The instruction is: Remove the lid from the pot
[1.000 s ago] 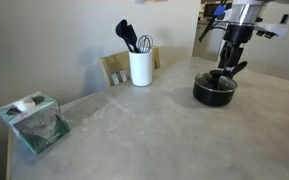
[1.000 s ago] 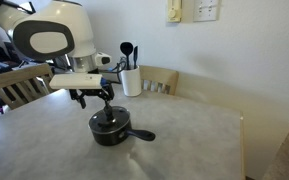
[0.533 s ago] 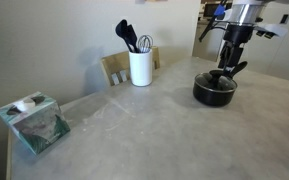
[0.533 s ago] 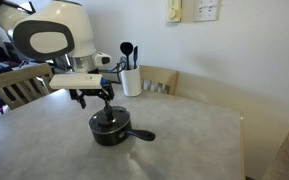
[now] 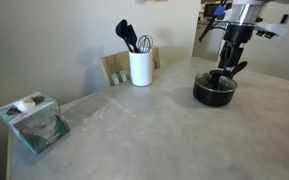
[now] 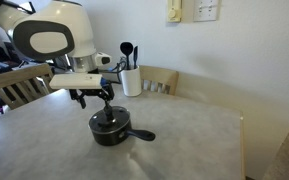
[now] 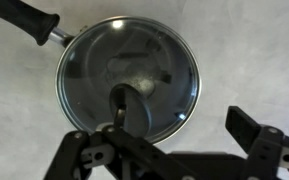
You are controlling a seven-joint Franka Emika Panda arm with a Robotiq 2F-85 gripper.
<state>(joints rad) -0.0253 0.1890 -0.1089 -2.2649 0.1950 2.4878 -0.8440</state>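
"Hovering over the saucepan (image 5: 214, 92) on purpose?"

"Yes. I hold the gripper (image 7: 169, 138) straight above it, jaws spread wide and gripping nothing, so the fingers can drop either side of the knob (image 7: 127, 105). The knob sits toward the 9 o'clock side of the gap, so I judge a small shift comes before closing."

"And the lid (image 7: 134, 65)?"

"Seated on the saucepan. The handle (image 7: 24, 17) points to 10 o'clock, out of my way."

"Count?"

"One saucepan, one lid, one white crock (image 5: 140, 68) holding a whisk and what look like two black utensils, and one tissue box (image 5: 32, 123)."
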